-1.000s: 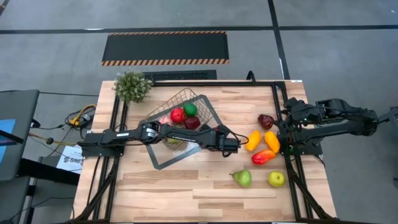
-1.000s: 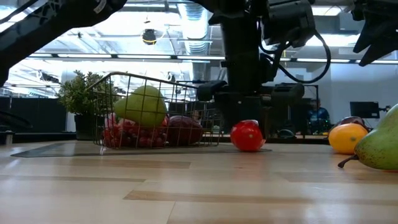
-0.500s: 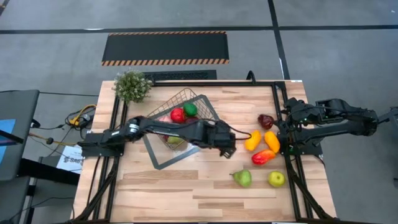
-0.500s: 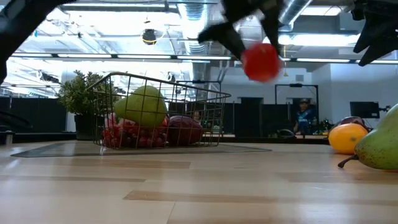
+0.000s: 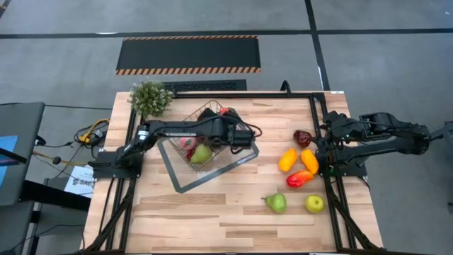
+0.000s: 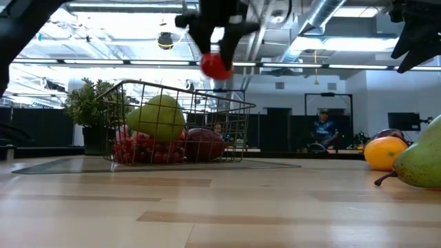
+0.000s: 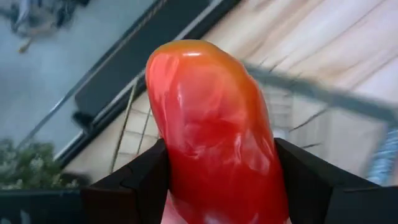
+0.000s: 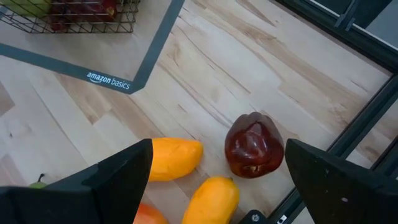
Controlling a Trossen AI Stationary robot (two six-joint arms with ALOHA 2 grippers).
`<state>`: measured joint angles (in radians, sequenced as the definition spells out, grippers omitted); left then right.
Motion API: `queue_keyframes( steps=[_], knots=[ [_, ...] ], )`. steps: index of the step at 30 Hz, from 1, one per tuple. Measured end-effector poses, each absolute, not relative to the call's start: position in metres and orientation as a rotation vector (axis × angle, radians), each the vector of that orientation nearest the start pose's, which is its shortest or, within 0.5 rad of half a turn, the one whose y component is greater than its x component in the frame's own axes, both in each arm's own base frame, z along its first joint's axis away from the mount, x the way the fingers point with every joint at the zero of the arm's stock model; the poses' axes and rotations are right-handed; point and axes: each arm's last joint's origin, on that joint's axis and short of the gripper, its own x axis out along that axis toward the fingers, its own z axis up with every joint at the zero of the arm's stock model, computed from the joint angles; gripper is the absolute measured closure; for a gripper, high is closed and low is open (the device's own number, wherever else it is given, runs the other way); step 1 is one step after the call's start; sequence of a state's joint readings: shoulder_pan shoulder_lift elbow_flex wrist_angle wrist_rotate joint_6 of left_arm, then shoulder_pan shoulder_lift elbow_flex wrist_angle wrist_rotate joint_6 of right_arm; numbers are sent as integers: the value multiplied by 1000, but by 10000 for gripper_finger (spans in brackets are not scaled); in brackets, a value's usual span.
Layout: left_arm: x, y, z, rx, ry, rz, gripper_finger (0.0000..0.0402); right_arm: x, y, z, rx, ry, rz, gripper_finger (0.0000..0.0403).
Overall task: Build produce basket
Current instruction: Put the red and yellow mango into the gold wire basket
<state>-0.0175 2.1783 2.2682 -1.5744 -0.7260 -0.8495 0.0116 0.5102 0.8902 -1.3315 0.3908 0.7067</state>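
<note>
The wire-mesh basket [image 5: 207, 140] stands on its grey tray base [image 5: 185, 185] at the table's middle left. It holds a green fruit [image 5: 202, 153], red grapes [image 6: 138, 147] and a dark red piece [image 6: 204, 145]. My left gripper [image 5: 228, 117] hangs above the basket's far right part, shut on a red fruit [image 6: 216, 65]. My right gripper [image 8: 219, 155] stands open at the table's right edge, above a dark red pepper [image 8: 254, 146] and two orange pieces [image 8: 174, 158], touching nothing. My left gripper pinches the red fruit by its two opposite sides [image 7: 168, 162] between the two fingers [image 7: 134, 183]. The fingers come slanting down from above. The fruit is lifted clear, higher than the basket's rim [image 6: 186, 89].
On the wood at the right lie orange pieces [image 5: 287, 159], a red-orange pepper [image 5: 299, 178], a green pear [image 5: 275, 202], a yellow-green apple [image 5: 314, 204] and a dark red pepper [image 5: 303, 137]. A potted plant [image 5: 150, 97] stands at the far left corner.
My left gripper has risen from the table right of the basket and swung toward the left and far edges, tipping more steeply, until it is over the basket. The red fruit went with it, lifted clear of the wood. The gap between its fingers stays the same.
</note>
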Motion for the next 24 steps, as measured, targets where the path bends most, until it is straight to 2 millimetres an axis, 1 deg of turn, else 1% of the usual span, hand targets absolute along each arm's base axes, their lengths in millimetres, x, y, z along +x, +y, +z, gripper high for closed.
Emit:
queue_keyframes(
  steps=[3, 6, 10, 12, 16, 21, 24],
  knots=[
    [419, 29, 292, -155, 1107, 1089, 178, 50, -10, 302, 455, 765, -658, 17],
    [423, 42, 274, -210, 1153, 1047, 177, 50, -10, 302, 455, 765, -658, 17],
    [430, 50, 250, -285, 1185, 960, 177, 50, -10, 302, 456, 765, -658, 17],
    [432, 51, 243, -309, 1198, 918, 177, 50, -10, 302, 456, 765, -658, 17],
    [433, 50, 238, -305, 1214, 871, 177, 50, -10, 302, 456, 765, -658, 17],
    [434, 44, 238, -279, 1234, 818, 177, 50, -10, 302, 456, 764, -658, 17],
    [436, 39, 237, -267, 1250, 756, 176, 50, -10, 302, 456, 765, -658, 17]
  ],
)
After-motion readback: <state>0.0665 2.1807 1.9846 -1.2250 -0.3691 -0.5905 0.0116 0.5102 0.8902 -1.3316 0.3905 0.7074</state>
